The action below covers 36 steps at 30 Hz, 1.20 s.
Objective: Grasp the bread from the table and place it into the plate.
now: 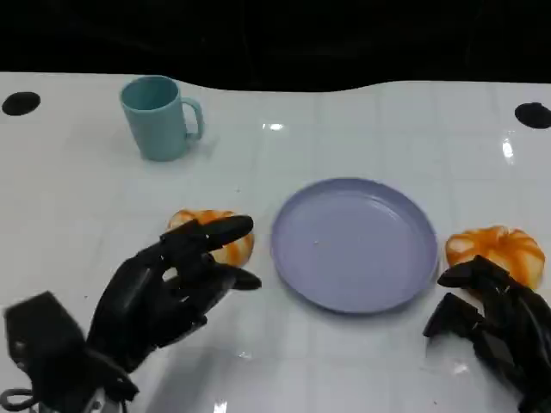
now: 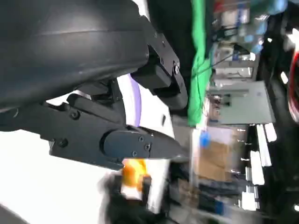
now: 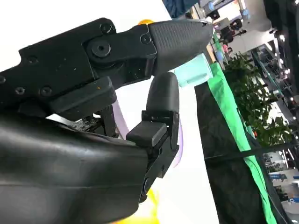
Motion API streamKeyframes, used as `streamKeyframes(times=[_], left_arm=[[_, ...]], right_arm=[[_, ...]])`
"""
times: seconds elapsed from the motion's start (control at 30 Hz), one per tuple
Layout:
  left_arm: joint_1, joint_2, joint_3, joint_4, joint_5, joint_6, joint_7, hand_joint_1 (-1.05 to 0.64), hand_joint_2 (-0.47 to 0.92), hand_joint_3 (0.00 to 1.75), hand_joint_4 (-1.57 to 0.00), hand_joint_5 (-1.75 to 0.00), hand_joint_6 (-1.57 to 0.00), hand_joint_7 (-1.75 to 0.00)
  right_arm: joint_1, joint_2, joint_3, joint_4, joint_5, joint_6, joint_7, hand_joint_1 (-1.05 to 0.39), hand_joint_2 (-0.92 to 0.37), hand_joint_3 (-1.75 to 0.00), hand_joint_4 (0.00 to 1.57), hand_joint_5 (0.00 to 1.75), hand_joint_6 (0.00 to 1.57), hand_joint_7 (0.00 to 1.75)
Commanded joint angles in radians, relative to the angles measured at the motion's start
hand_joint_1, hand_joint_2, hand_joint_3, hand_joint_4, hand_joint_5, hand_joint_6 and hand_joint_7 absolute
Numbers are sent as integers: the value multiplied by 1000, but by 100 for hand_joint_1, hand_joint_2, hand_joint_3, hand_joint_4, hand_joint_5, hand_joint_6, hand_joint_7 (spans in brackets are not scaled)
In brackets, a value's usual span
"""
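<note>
Two orange-striped bread rolls lie on the white table, one on each side of the lavender plate (image 1: 357, 245). The left bread (image 1: 225, 245) is partly covered by my left hand (image 1: 164, 292), whose spread fingers reach over its top without closing on it. In the left wrist view the right bread (image 2: 133, 171) shows blurred beyond a fingertip (image 2: 159, 144). The right bread (image 1: 498, 249) sits just past my right hand (image 1: 495, 323), which hovers above the table with loosely bent fingers and holds nothing. The plate holds nothing.
A teal cup (image 1: 157, 116) stands at the back left, well away from the hands; it also shows in the right wrist view as the cup (image 3: 195, 74). The table's far edge meets a dark background.
</note>
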Motion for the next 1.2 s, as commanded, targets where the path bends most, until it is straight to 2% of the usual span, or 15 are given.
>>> streamKeyframes(times=[0.03, 0.17, 0.33, 0.47, 0.63, 0.67, 0.7, 0.77, 0.87, 1.0, 1.2], left_arm=[[-24, 71, -27, -7, 180, -115, 126, -59, 92, 20, -29, -80, -52, -7], [-37, 105, -47, -21, 289, -155, 218, -54, 92, 15, -28, -74, -51, -4], [-68, 181, -78, -21, 542, -211, 400, -50, 92, 7, -27, -72, -52, -3], [-83, 236, -113, -33, 663, -198, 472, -52, 92, 4, -22, -66, -50, -1], [-86, 257, -138, -34, 676, -187, 506, -52, 92, 4, -22, -64, -50, -1], [-95, 288, -160, -74, 777, -132, 499, -52, 92, 4, -22, -63, -50, -1], [-101, 311, -177, -106, 854, -87, 494, -56, 92, 3, -10, -51, -39, -1], [-105, 335, -201, -146, 938, -28, 491, -59, 92, 3, -4, -44, -33, -1], [-116, 322, -242, -220, 1014, 136, 398, -59, 91, 1, -2, -32, -26, 0], [-147, 287, -304, -257, 1097, 306, 336, -55, 88, 0, -7, -26, -25, 0], [-207, 269, -365, -214, 1120, 415, 304, -52, 86, 0, -8, -22, -24, 0]], right_arm=[[9, -8, -7, 6, 2, 10, -5, -55, -92, -23, 68, 155, 66, 114], [14, -10, -4, -3, -4, 11, -8, -55, -92, -24, 67, 157, 65, 115], [14, -9, -1, -6, -9, 6, -19, -56, -92, -23, 67, 159, 66, 115], [14, -9, -1, -6, -11, 8, -26, -56, -92, -23, 66, 160, 66, 116], [14, -9, 0, -7, -10, 9, -27, -56, -92, -23, 66, 160, 65, 117], [13, -9, -2, -6, -7, 11, -23, -56, -92, -23, 66, 160, 65, 117], [13, -9, -3, -5, -4, 12, -19, -55, -92, -23, 66, 160, 65, 118], [12, -9, -4, -4, -2, 14, -16, -55, -92, -24, 66, 160, 65, 119], [11, -11, -5, 3, -2, 11, -8, -56, -92, -24, 66, 160, 65, 119], [19, -9, -6, -8, -1, 13, -13, -54, -92, -24, 65, 159, 63, 118], [18, -10, -5, -7, -2, 12, -8, -54, -92, -23, 66, 158, 64, 118]])
